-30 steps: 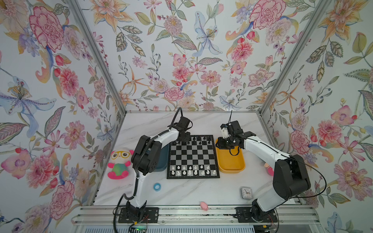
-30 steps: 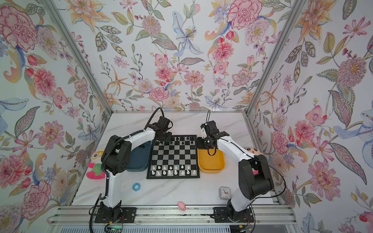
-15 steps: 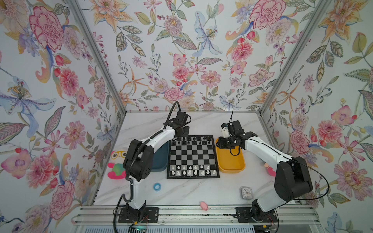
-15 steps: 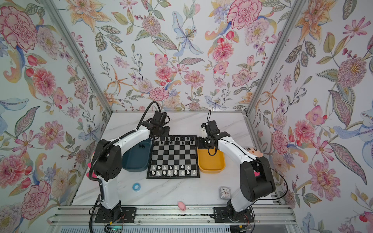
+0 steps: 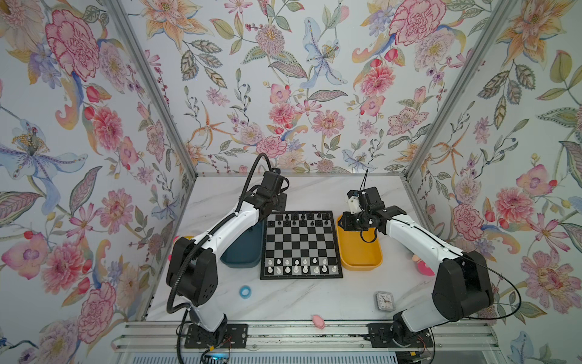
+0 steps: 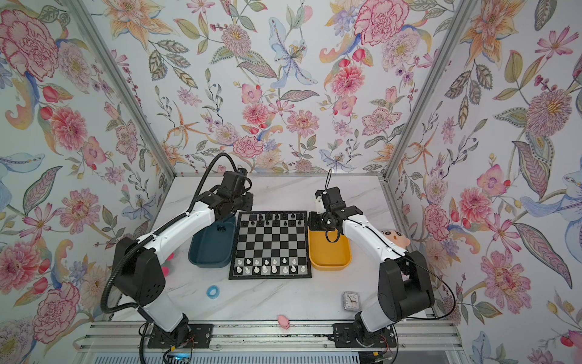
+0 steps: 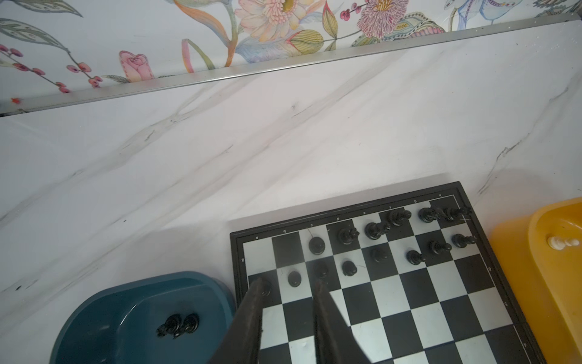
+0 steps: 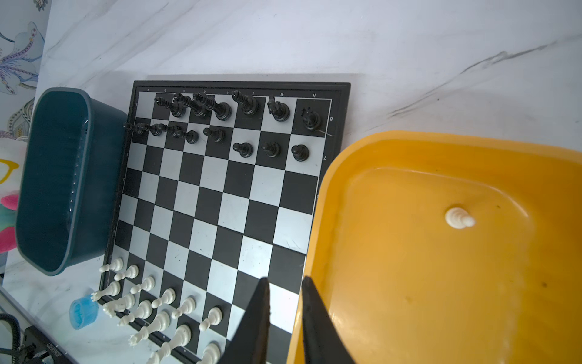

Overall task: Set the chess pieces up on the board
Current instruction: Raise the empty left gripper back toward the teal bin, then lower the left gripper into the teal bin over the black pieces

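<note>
Overhead view of a white marble tabletop (image 5: 315,195) walled in by floral wallpaper. At the table's centre lies the chessboard (image 5: 301,245). Black chessmen (image 5: 302,217) stand along its two upper rows, white chessmen (image 5: 299,266) along its two lower rows, and the four rows between are bare.

A teal bin (image 5: 242,252) sits just beside the board's left edge and holds two black pieces (image 7: 178,324). A yellow bin (image 5: 359,252) sits just beside the right edge and holds one white pawn (image 8: 459,218).

The left gripper (image 7: 288,283) hovers over the board's upper left corner, jaws a narrow gap apart and gripping nothing. One finger (image 7: 256,302) partly covers a black pawn (image 7: 266,288) there.

The right gripper (image 8: 285,280), also narrowly parted and empty, hangs over the seam between the board's right edge and the yellow bin's rim.

Above the board, bare marble runs to the metal rail (image 7: 283,64) at the back wall. Below it, open marble carries a blue ring (image 5: 245,291), a small clock (image 5: 384,301) and a pink object (image 5: 318,320), all well apart
</note>
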